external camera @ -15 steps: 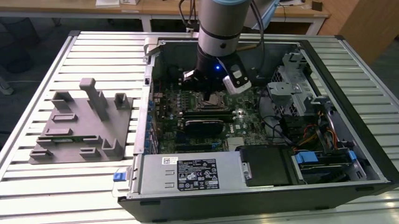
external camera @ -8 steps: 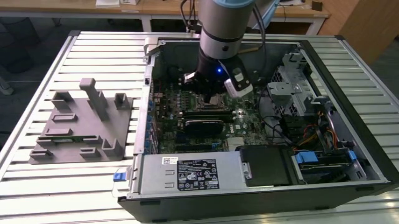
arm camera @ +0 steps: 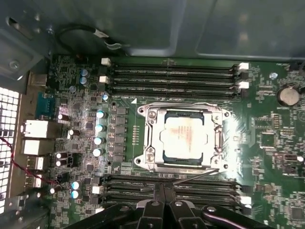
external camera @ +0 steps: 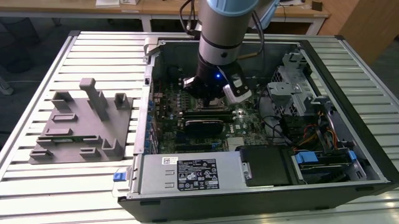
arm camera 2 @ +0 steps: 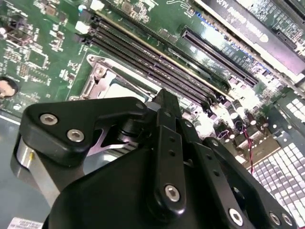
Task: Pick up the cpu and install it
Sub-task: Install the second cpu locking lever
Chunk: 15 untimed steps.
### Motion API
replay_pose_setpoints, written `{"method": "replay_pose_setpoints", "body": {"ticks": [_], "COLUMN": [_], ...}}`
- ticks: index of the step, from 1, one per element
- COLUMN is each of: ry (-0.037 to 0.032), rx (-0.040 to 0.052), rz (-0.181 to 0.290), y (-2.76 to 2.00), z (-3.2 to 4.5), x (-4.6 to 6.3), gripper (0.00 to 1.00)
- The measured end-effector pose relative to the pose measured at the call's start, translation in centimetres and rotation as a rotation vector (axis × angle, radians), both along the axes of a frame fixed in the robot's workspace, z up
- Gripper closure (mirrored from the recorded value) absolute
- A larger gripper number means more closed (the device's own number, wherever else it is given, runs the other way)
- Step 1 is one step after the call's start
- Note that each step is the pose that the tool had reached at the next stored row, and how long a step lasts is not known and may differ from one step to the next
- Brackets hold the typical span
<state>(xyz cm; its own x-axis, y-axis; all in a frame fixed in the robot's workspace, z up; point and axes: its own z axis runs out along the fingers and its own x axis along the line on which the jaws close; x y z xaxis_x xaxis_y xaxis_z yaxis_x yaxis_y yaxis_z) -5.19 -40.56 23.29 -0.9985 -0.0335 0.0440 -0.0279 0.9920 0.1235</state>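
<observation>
Already the cpu (arm camera: 184, 137) lies flat in the motherboard socket (arm camera: 183, 141), its pale metal top facing up inside the silver retention frame (arm camera: 219, 138). It looks seated and square to the frame, with a dark margin mainly along two opposite sides, though I cannot tell whether the frame is latched down over it. Rows of memory slots (arm camera: 171, 76) run parallel to two opposite sides of the socket, one bank on each side.

From the chip, the gripper (arm camera: 164, 206) stands off at the socket-side edge of the nearer bank of memory slots (arm camera: 167, 188), roughly in line with the middle of the socket. In the first wrist view its black fingers (arm camera: 155, 210) meet along a thin seam, pressed together with nothing between them. The second wrist view shows the same closed linkage (arm camera 2: 167, 157) from behind, with a corner of the socket frame (arm camera 2: 102, 78) visible past it. So the chip sits apart from the fingertips, not touching them, offset to one side instead of directly beneath.

In the exterior view the arm (external camera: 218, 56) reaches down into the open computer case (external camera: 349, 154), which lies on its side on the slatted worktop (external camera: 74, 186). The grey moulded tray (external camera: 81, 126) rests on the worktop toward the exterior view's left, close beside the case. By this evidence, I judge the placing is done and the hand empty.
</observation>
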Motion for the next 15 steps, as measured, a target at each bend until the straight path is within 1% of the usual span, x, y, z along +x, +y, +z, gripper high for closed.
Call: {"method": "replay_pose_setpoints", "body": {"ticks": [6,9,10,11,15], "ry": [0.0007,0.0008,0.0008,0.0006,0.0006], "rx": [0.0006,0.0045,0.0090,0.0157,0.0473], "rz": [0.000,0.000,0.000,0.000,0.000], "y": [-0.01,-0.03,-0.05,-0.07,-0.19], "z": [-0.91,-1.19,-1.25,-1.30,-1.48], "x": [-0.8,-1.1,-1.1,-1.1,-1.2], "gripper": [0.89,0.89,0.89,0.89,0.89]}}
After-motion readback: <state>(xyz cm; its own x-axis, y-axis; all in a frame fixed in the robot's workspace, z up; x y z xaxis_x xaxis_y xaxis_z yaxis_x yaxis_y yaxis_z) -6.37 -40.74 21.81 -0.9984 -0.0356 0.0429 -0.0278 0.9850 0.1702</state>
